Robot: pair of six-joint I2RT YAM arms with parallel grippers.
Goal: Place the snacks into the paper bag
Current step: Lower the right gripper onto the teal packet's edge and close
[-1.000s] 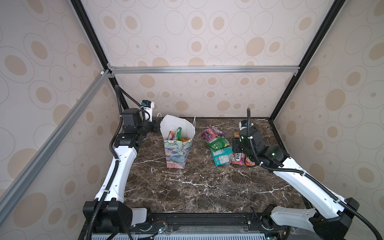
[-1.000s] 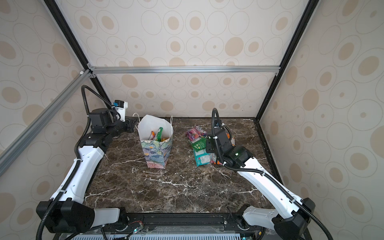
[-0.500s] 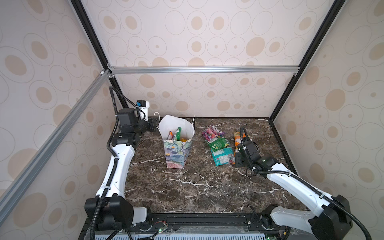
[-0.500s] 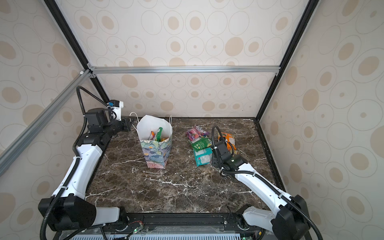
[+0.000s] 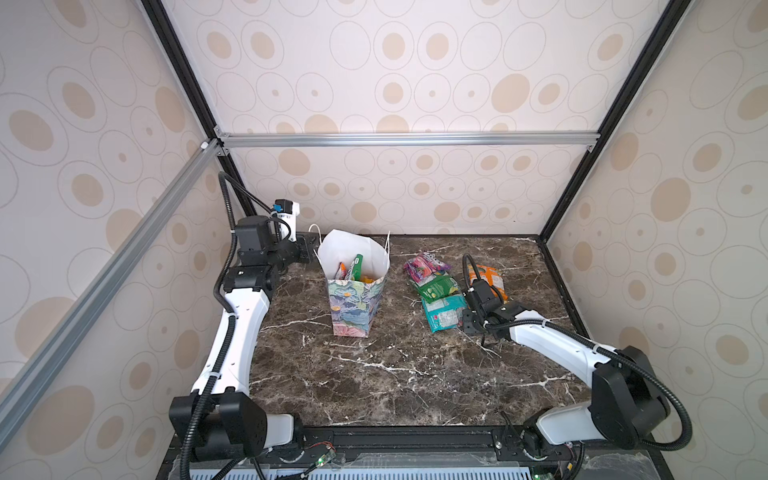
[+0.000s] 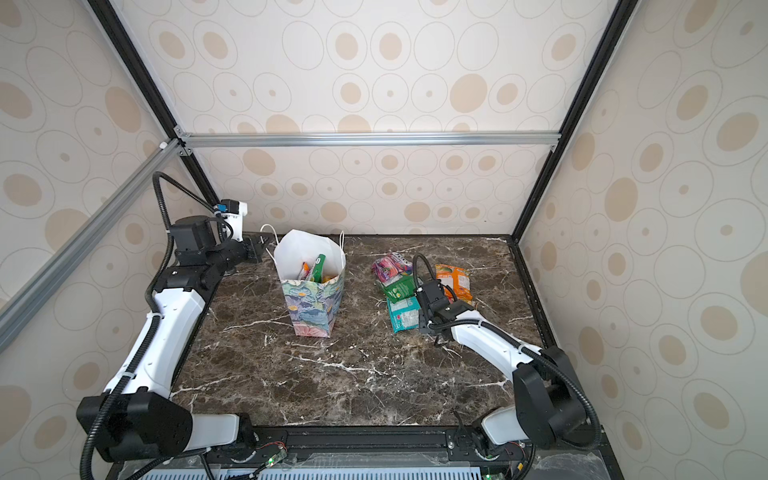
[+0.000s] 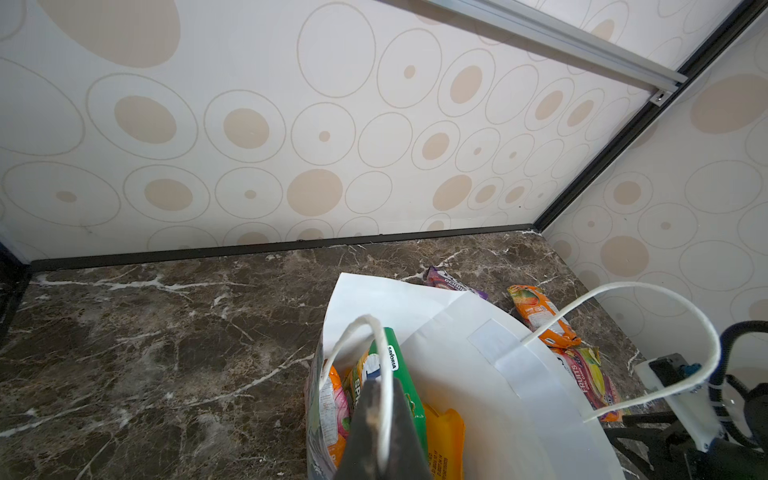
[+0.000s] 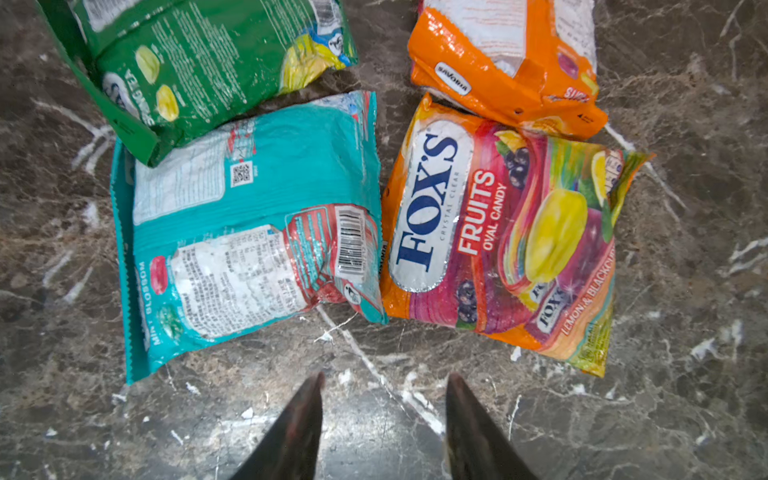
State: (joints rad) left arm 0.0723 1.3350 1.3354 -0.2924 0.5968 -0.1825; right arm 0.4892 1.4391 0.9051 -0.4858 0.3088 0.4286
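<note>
The paper bag stands upright left of centre, mouth open, with green, orange and yellow snacks inside. My left gripper is shut on its white cord handle at the bag's far left rim. To the right lie a pink-purple packet, a green one, a teal one, an orange one and a FOX'S packet. My right gripper hangs open over bare marble, just short of the teal and FOX'S packets, holding nothing.
The dark marble table is walled in by patterned panels and black frame posts at the back and sides. The bag's second cord handle loops loose towards the right arm. A black rail runs along the table's front edge.
My right arm has come down and drawn back from above the packets to the table just in front of them. The left gripper has shifted slightly back and left with the handle.
</note>
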